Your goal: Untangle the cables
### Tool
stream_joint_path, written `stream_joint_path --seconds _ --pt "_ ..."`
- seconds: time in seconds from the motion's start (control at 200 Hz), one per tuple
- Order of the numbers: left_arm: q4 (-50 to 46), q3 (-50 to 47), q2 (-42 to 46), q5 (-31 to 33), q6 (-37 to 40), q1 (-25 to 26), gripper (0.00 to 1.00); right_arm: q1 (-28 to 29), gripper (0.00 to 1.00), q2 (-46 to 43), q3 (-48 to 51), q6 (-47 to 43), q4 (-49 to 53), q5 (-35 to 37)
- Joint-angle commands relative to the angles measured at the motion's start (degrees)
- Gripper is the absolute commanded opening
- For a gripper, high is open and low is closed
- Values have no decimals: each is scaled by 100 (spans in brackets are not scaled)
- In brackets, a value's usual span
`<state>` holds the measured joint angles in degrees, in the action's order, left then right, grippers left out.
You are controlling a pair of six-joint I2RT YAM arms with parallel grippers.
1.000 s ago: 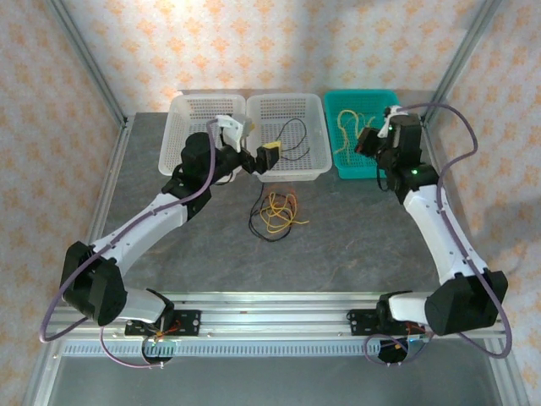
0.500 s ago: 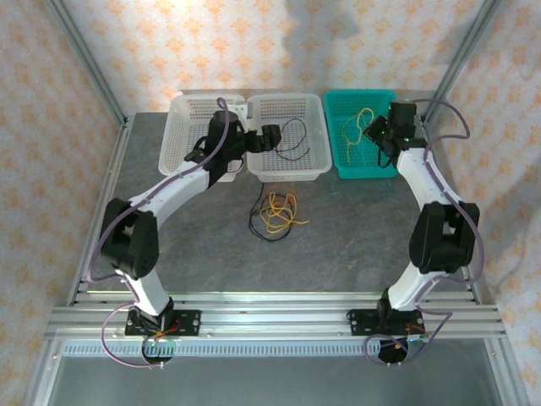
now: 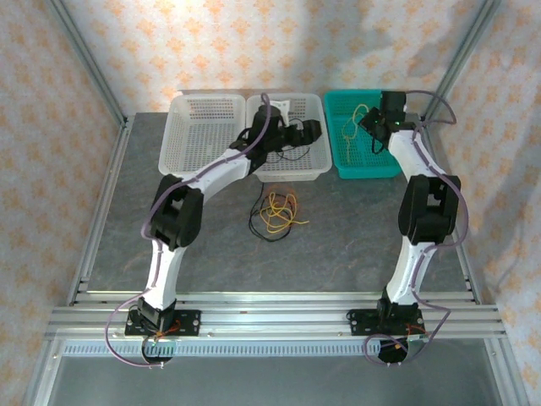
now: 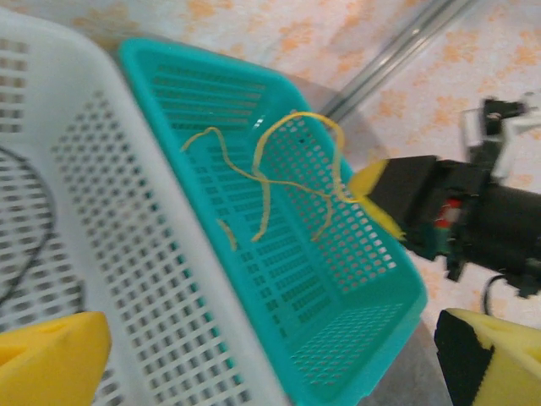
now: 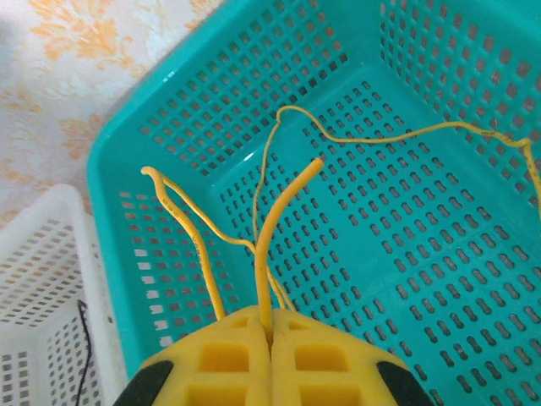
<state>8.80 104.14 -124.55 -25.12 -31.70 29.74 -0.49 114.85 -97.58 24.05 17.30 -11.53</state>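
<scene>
Pinching the yellow cable [image 5: 264, 245] at lower centre, the right end effector [image 5: 270, 326] probably needed a low release into the teal basket [image 5: 254, 85]; the left end effector [image 3: 308, 130] stood spread.

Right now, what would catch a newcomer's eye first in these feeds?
First, the right gripper, shut on a yellow cable over the teal basket at the table's far right. Then the knot of orange-yellow and black cables lying on the table in front of the middle white basket, with the left gripper open above that basket.
</scene>
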Motion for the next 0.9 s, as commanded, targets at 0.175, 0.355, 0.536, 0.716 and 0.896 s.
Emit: stream_joint_path --seconds 0.175,0.355,0.536,0.716,0.896 --pt "-4 1049 -705 10 -404 325 99 -74 16 494 -411 87 353 43" --pt "-144 1049 -708 51 -372 383 99 -74 34 408 -387 40 359 232" --pt "-522 636 -228 348 -40 393 99 -74 49 -15 -175 -14 154 403" --pt "-562 -250 568 614 178 393 99 1 56 -658 244 -138 -142 438" --pt "-387 -1356 1478 667 472 393 99 376 57 -1483 977 -507 -514 649"
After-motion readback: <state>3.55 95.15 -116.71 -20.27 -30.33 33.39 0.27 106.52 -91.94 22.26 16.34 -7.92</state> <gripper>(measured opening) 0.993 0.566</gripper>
